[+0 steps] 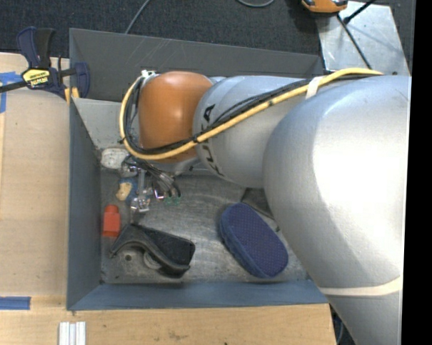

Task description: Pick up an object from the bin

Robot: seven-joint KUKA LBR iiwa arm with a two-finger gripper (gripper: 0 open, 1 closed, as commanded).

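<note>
My gripper point(145, 189) hangs below the arm's wrist over the left part of the bin floor. Just left of it lies a small beige piece point(123, 191). A small orange-red block point(111, 221) sits lower left of the gripper, against the bin's left wall. Directly below the gripper lies a black curved tool with a grey round base point(157, 248). A pale grey lump point(113, 158) rests at the upper left, partly under the wrist.
A dark blue oval pouch point(252, 240) lies on the bin floor to the right, close to the front wall. The thick silver arm covers the bin's right and back parts.
</note>
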